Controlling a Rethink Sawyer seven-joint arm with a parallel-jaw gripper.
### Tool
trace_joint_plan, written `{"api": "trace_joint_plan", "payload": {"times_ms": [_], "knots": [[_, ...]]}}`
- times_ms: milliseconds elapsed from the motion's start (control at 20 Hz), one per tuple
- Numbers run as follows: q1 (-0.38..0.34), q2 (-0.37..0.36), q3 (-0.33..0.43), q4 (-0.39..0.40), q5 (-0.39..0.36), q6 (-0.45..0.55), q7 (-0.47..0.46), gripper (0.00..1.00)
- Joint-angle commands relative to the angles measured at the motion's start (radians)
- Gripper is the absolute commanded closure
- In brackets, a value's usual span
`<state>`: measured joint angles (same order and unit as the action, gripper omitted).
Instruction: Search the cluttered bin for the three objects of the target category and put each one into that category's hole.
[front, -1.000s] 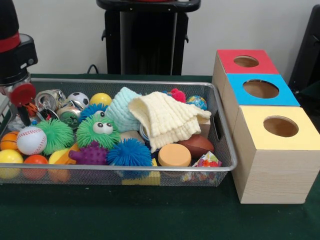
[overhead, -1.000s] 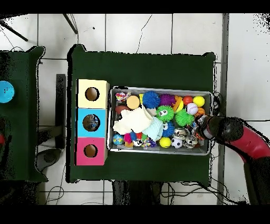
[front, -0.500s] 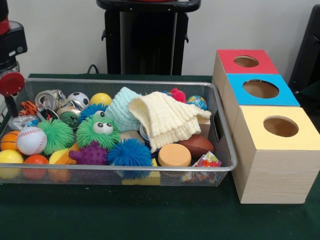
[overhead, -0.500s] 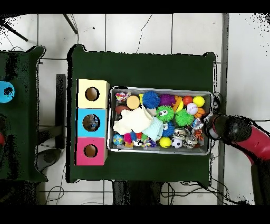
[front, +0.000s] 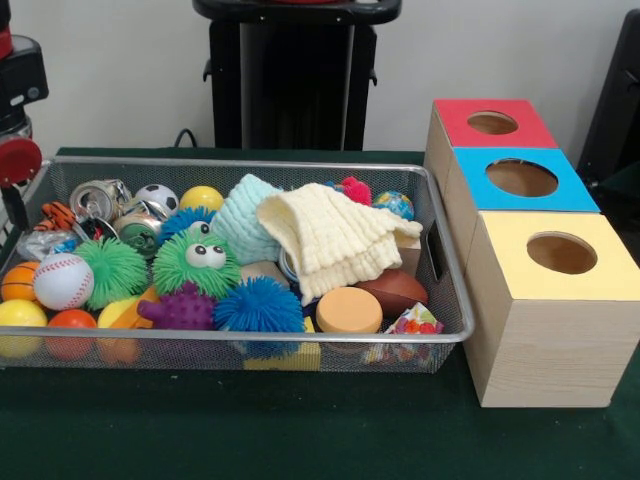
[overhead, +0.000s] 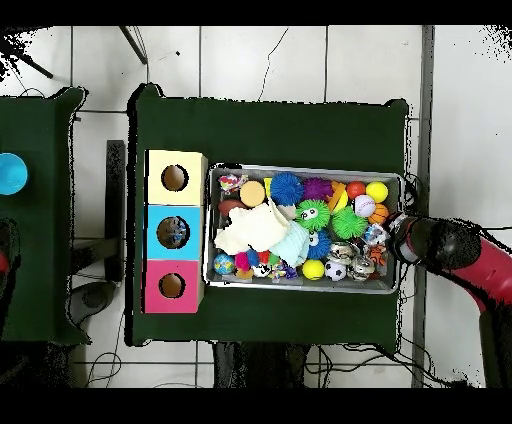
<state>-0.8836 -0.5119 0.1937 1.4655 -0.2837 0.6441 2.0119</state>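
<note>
The wire-mesh bin (front: 250, 166) is packed with toys. Among them are a baseball (front: 62, 280), a soccer ball (front: 155, 198), a yellow ball (front: 201, 197), green fuzzy balls (front: 197, 262), a blue spiky ball (front: 258, 305), crushed cans (front: 100, 198), a cream cloth (front: 330, 240) and a mint knit piece (front: 243, 220). My gripper (front: 12, 190) hangs at the picture's left edge, just outside the bin's left end and above its rim. Overhead, the gripper (overhead: 398, 238) sits at the right end of the bin (overhead: 305, 290). Its arm is partly cut off.
Three wooden boxes stand right of the bin, each with a round hole in a coloured top: red (front: 494, 122), blue (front: 522, 177), yellow (front: 562, 252). A brown football (front: 392, 290) and an orange disc (front: 348, 310) lie near the bin's right end. Green cloth (front: 300, 420) covers the table.
The gripper has lifted and drawn back leftward in the front view, from over the bin's left end to the picture's edge. The toys lie as before.
</note>
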Motion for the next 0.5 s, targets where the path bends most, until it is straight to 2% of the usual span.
{"api": "trace_joint_plan", "payload": {"times_ms": [50, 100, 200, 300, 500], "knots": [[-0.009, 0.023, 0.076, 0.041, -0.011, 0.004, -0.073, 1.00], [-0.009, 0.023, 0.075, 0.042, -0.011, 0.004, -0.074, 0.00], [-0.012, 0.023, 0.075, 0.052, 0.002, 0.007, -0.057, 0.00], [0.005, -0.002, 0.050, 0.083, -0.002, -0.030, -0.009, 0.00], [0.020, -0.042, 0.029, 0.125, 0.009, -0.024, 0.029, 0.00]]}}
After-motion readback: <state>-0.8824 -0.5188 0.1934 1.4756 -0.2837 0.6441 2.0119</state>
